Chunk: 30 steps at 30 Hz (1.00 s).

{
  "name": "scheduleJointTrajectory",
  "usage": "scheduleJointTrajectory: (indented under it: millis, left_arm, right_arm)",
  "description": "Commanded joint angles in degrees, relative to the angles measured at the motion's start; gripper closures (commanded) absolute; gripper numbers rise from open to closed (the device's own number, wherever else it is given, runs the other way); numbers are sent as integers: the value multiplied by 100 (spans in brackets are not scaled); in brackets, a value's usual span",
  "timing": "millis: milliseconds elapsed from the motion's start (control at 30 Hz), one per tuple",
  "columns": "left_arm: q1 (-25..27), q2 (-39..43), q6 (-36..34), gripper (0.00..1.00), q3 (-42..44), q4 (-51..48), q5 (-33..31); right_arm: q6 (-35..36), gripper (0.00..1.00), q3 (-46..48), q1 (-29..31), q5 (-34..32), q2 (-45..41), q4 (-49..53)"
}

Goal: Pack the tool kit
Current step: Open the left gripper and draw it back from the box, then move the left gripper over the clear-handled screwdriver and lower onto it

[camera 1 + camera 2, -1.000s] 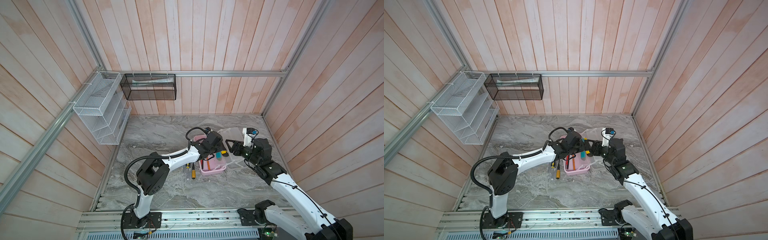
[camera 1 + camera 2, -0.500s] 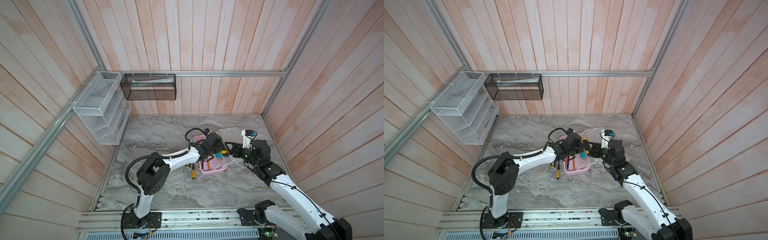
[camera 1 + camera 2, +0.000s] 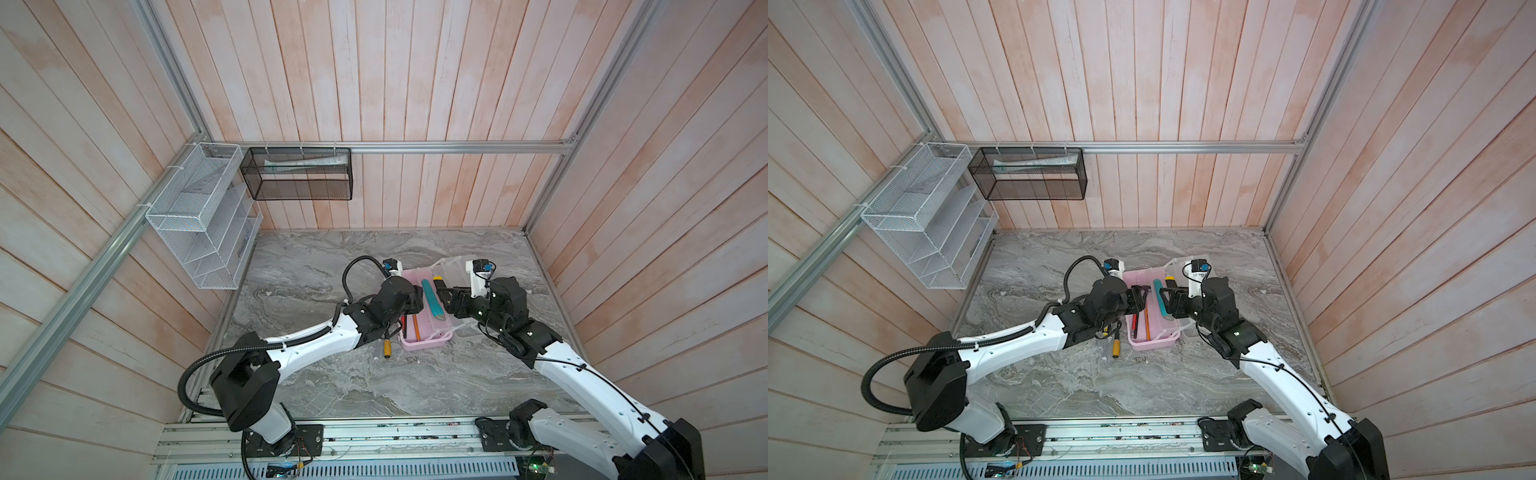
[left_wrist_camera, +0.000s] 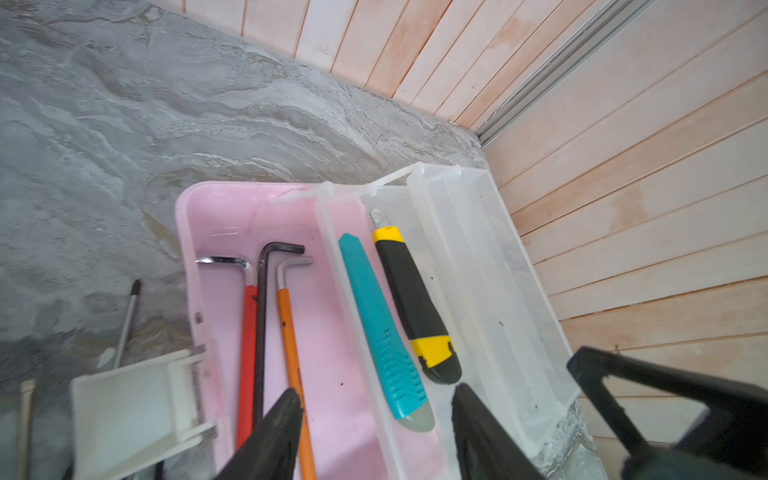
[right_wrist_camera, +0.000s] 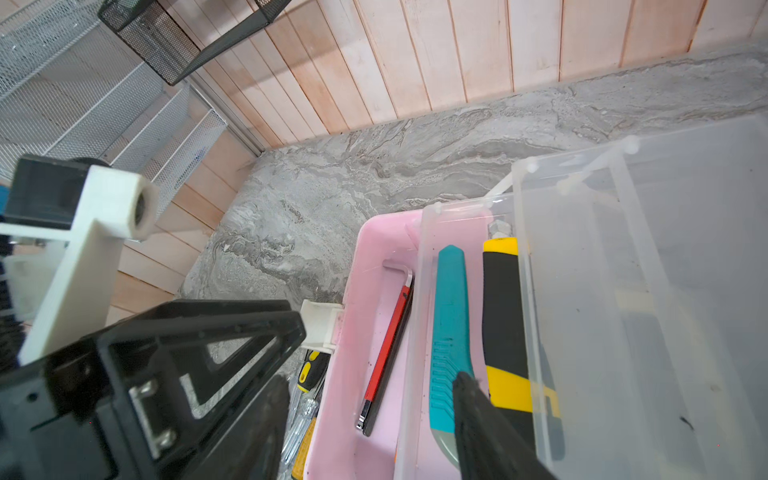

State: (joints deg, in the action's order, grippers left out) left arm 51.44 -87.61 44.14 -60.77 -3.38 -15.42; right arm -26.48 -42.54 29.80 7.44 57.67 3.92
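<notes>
The left gripper [image 4: 374,392] hangs spread, empty, over the pale pink plastic case [image 4: 187,249]. The right gripper [image 5: 370,378] likewise gapes empty.

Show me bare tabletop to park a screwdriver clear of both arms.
Free: the grey marble tabletop between the pale pink plastic case and the back wall, and the wide strip between the case and the front metal rail. Crowded: over the case, where the left tool and right tool face each other, and beside it under the left arm, where screwdrivers lie.
</notes>
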Motion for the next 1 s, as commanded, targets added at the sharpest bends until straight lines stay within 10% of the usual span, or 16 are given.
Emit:
scheduleJointTrajectory:
  millis: [0,267,967]
  left_arm:
    - [13,523,-289,39,352,-150,-510]
    - [-133,1342,-216,40,1101,-1404,-1146]
    - [-454,841,181,57,2087,-973,-250]
  right_arm:
    - [163,39,-246,232,-506,14,278]
    - [-58,42,-238,527,-635,200,218]
    - [-452,44,195,559,-433,201,-202]
